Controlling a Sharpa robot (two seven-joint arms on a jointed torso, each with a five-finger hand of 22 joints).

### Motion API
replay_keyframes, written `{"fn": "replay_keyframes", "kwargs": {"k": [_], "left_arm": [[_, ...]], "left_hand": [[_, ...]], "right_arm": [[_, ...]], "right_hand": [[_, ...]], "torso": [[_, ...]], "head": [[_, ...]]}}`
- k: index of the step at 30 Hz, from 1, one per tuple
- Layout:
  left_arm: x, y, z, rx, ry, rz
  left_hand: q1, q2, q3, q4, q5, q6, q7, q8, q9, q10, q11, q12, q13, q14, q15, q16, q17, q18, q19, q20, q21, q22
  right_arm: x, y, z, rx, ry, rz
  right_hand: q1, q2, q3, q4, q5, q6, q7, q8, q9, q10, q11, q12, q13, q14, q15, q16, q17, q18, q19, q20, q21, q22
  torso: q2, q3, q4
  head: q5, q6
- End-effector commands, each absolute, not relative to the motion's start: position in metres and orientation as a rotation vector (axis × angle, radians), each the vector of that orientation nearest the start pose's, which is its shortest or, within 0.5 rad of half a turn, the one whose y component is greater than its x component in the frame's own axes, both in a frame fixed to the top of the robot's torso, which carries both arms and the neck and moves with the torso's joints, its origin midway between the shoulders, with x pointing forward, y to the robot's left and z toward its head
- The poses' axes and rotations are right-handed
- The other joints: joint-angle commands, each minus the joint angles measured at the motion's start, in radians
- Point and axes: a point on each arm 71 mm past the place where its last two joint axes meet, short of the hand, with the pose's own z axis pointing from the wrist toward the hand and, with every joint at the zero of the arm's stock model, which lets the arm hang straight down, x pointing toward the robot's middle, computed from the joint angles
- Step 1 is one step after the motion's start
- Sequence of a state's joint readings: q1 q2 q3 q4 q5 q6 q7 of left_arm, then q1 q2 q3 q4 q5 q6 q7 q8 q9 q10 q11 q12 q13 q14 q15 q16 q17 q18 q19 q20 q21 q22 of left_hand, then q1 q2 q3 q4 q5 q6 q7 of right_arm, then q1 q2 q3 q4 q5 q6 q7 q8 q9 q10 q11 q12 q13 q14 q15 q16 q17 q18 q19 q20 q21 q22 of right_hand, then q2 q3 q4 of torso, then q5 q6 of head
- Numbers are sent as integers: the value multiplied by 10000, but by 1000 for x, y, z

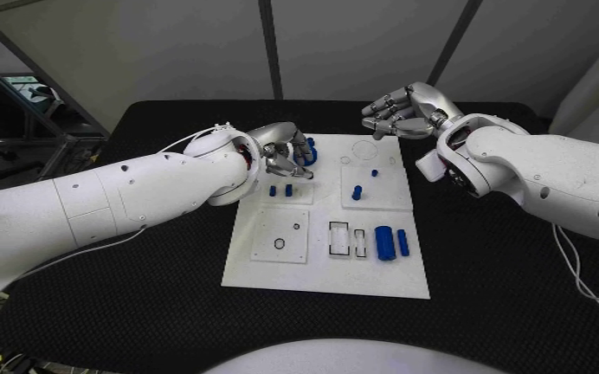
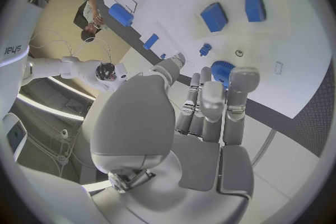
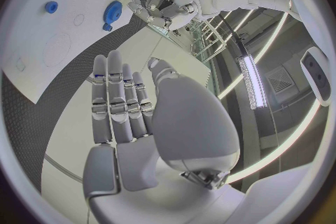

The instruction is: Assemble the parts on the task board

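The white task board (image 1: pixel 327 257) lies in the middle of the black table. My left hand (image 1: pixel 285 156) hovers over its far left corner, fingers stretched toward a round blue toothed part (image 2: pixel 223 70) at their tips; I cannot tell whether they touch it. The same toothed part (image 3: pixel 112 11) lies flat on the board beside that hand in the right wrist view. My right hand (image 1: pixel 406 107) hangs above the table past the board's far edge, fingers apart and holding nothing. Two blue cylinders (image 1: pixel 393 242) lie at the near right, and small blue pieces (image 1: pixel 281 190) stand left of centre.
Another blue piece (image 1: pixel 357 191) and a small peg (image 1: pixel 375 171) sit on the board's far right plate. Empty black-outlined slots (image 1: pixel 339 240) lie near the cylinders. Black table (image 1: pixel 499 253) surrounds the board on all sides.
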State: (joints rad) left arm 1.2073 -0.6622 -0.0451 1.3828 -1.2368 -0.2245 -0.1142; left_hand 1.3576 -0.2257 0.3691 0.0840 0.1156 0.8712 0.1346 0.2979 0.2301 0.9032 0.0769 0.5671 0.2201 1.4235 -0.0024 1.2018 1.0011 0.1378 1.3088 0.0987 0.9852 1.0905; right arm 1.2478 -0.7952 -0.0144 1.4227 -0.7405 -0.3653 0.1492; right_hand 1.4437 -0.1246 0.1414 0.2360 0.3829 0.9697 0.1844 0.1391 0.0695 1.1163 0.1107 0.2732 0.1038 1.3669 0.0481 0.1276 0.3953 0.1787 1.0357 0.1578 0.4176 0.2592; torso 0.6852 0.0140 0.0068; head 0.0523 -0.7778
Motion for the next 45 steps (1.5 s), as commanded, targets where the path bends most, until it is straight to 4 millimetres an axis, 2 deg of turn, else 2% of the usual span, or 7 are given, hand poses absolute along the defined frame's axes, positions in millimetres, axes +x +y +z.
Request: {"fn": "replay_keyframes", "kwargs": {"k": [1,6,10,20,30,38,45], "left_arm": [[509,144,-199,1327,17863,-7422],[511,139,-203,1690,17903,-7188],[513,136,-205,1893,17869,-7013],[517,131,-209,2061,18119,-6727],[518,125,-214,2139,18619,-6465],[518,124,-217,2174,18926,-6297],[520,124,-220,2177,19077,-6177]], "left_hand": [[16,104,-204,-17,-24,161,-12,-99,-133,91,-22,-105,-126,155,-24,278,200,-172,263,-20,432,359],[246,239,-231,-122,-3,327,-43,-183,-267,104,-19,-234,-291,231,-25,416,229,-223,432,-36,713,607],[366,300,-184,-186,8,395,-46,-247,-351,98,-4,-350,-409,261,-15,474,223,-245,499,-37,829,717],[594,467,98,-318,20,674,-68,-299,-484,419,-57,-457,-598,337,-60,589,218,-315,697,-67,1204,1052],[577,456,214,-355,7,776,-73,-354,-564,634,-99,-493,-680,357,-96,585,101,-418,911,-102,1686,1459],[517,421,241,-351,7,804,-65,-399,-614,597,-77,-593,-753,361,-87,577,30,-423,920,-106,1705,1488],[577,492,384,-403,23,917,-80,-409,-656,676,-88,-655,-818,364,-95,589,-15,-427,920,-107,1727,1528]], "right_arm": [[516,-206,-151,4215,15691,11170],[516,-205,-151,4212,15693,11181],[516,-205,-151,4214,15693,11183],[516,-203,-151,4205,15708,11206],[516,-201,-152,4180,15737,11249],[517,-199,-152,4175,15769,11265],[517,-199,-152,4171,15784,11276]], "right_hand": [[18,55,25,-48,56,39,27,26,-3,-67,32,-61,-20,23,-17,-41,-14,37,53,2,-46,-16],[21,52,33,-51,79,37,29,25,-5,-67,34,-65,-29,25,-16,-51,-14,37,55,2,-51,-20],[24,48,42,-55,106,32,32,22,-7,-67,36,-69,-41,27,-15,-64,-14,36,59,2,-58,-24],[24,46,58,-57,149,27,35,19,-10,-66,39,-75,-58,30,-13,-82,-14,35,64,3,-68,-31],[22,47,65,-56,168,26,37,19,-11,-64,40,-77,-65,33,-12,-90,-13,35,66,3,-73,-34],[22,47,65,-56,168,26,37,19,-11,-64,40,-77,-65,33,-12,-90,-13,35,66,3,-73,-34],[22,47,65,-56,168,26,37,19,-11,-64,40,-77,-65,33,-12,-90,-13,35,66,3,-73,-34]], "torso": [[-9,1,4],[-9,-5,4],[-10,3,4],[-2,1,10],[-1,-2,13],[-9,-12,22],[-9,-3,16]], "head": [[-5,4],[-24,12],[-28,18],[-46,19],[-63,27],[-87,24],[-78,14]]}}
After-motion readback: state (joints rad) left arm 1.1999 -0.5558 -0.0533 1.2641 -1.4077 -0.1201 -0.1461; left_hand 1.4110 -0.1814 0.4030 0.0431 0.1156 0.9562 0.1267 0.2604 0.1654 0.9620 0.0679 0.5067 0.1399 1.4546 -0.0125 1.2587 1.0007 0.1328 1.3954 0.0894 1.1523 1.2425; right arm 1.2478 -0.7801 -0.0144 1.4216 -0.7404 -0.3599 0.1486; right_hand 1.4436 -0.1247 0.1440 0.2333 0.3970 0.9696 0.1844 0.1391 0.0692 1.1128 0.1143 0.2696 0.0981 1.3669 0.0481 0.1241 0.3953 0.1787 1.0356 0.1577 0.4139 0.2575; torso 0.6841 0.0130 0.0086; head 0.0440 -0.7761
